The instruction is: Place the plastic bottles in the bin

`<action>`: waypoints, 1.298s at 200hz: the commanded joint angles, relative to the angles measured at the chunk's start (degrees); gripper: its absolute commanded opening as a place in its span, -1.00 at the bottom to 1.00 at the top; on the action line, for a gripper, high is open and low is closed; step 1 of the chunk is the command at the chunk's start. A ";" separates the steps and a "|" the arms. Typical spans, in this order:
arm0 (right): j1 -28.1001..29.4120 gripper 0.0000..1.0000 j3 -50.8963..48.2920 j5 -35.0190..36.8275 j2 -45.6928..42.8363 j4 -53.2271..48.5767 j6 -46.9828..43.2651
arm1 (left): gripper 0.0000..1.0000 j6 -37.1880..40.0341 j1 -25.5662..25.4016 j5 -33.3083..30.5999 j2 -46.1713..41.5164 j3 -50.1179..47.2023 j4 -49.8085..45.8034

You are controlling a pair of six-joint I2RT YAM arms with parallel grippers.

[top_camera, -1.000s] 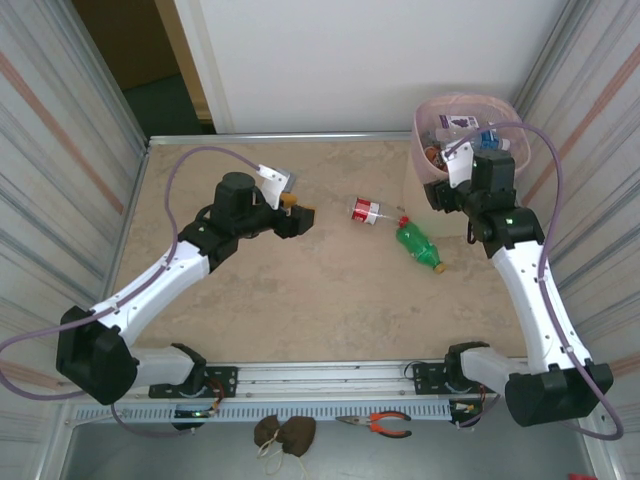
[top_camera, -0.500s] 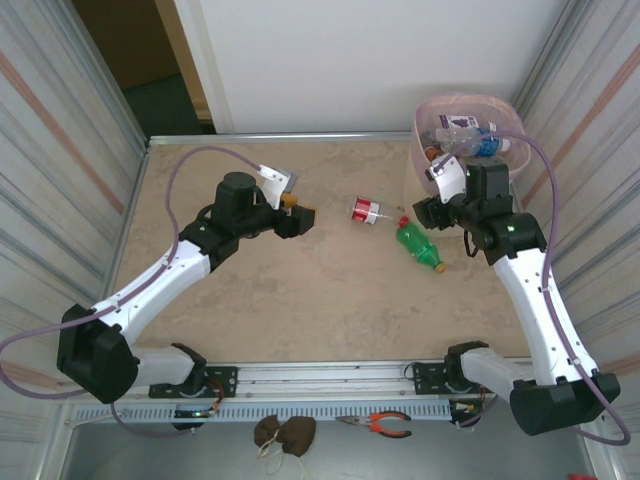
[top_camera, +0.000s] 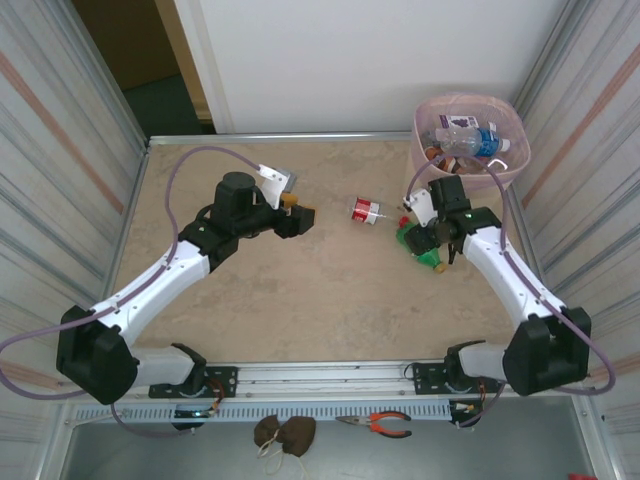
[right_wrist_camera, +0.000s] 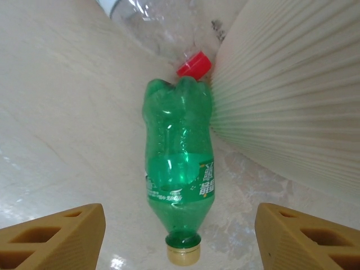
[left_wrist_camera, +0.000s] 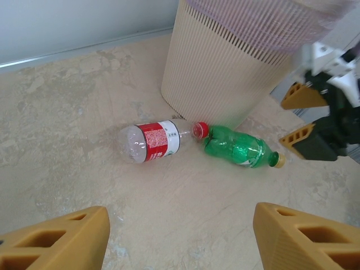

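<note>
My right pincer [right_wrist_camera: 180,233] has swung down from over the bin [top_camera: 466,99] and now hangs, jaws wide and empty, astride the green bottle [right_wrist_camera: 179,157] lying on the tabletop [top_camera: 300,290] just beside the bin's wall, so I judge it next to go in.

- A robot lab cell is suggested: a table [top_camera: 300,300] is walled by striped and plain white panels [top_camera: 60,130].
- The left arm [top_camera: 160,272] and right arm [top_camera: 510,285] are bolted to an aluminium rail [top_camera: 320,372].
- Pliers [top_camera: 385,424] are laid below.
</note>
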 commanded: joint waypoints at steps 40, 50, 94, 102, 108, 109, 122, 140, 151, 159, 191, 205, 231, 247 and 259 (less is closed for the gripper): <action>0.39 0.49 0.16 4.65 9.58 7.43 -2.41 | 0.37 -0.43 0.53 0.31 -2.02 -0.30 0.92; 0.39 0.50 0.58 4.54 11.02 7.89 -2.50 | 0.36 -0.44 0.56 0.13 -2.16 -0.37 0.76; 0.04 0.53 3.11 2.50 17.43 8.17 -3.46 | 0.37 -0.33 0.55 -0.34 -2.92 -0.76 0.30; 0.04 0.54 3.57 1.82 18.35 7.83 -3.47 | 0.37 -0.32 0.50 -0.53 -3.13 -0.81 0.21; 0.08 0.54 3.90 1.39 19.03 7.74 -3.47 | 0.37 -0.31 0.54 -0.60 -3.28 -0.88 0.21; 0.06 0.54 3.88 1.29 19.09 7.76 -3.47 | 0.37 -0.32 0.52 -0.65 -3.30 -0.89 0.21; 0.05 0.54 4.30 0.65 20.42 8.03 -3.47 | 0.37 -0.33 0.51 -0.94 -3.59 -1.12 0.21; 0.11 0.54 5.02 0.33 22.48 8.31 -3.55 | 0.37 -0.42 0.51 -1.16 -3.74 -1.24 0.14; 0.13 0.54 5.43 0.32 23.69 8.33 -3.56 | 0.37 -0.45 0.51 -1.05 -3.83 -1.28 0.04; 0.21 0.54 5.66 0.29 24.38 8.53 -3.56 | 0.37 -0.47 0.50 -1.15 -3.97 -1.24 -0.04; 0.28 0.50 6.09 0.03 26.83 8.72 -3.64 | 0.37 -0.42 0.58 -1.59 -4.66 -1.82 -0.32; 0.32 0.48 6.30 -0.10 27.69 8.75 -3.64 | 0.37 -0.47 0.51 -1.71 -4.97 -2.09 -0.29; 0.39 0.44 6.45 -0.29 28.97 8.27 -3.66 | 0.37 -0.52 0.50 -1.84 -5.38 -2.50 -0.23; 0.39 0.43 6.62 -0.29 29.74 7.89 -3.73 | 0.37 -0.50 0.50 -1.98 -5.44 -2.61 -0.16; 0.47 0.41 6.67 -0.27 30.26 7.54 -3.73 | 0.37 -0.50 0.56 -1.93 -5.60 -2.65 -0.23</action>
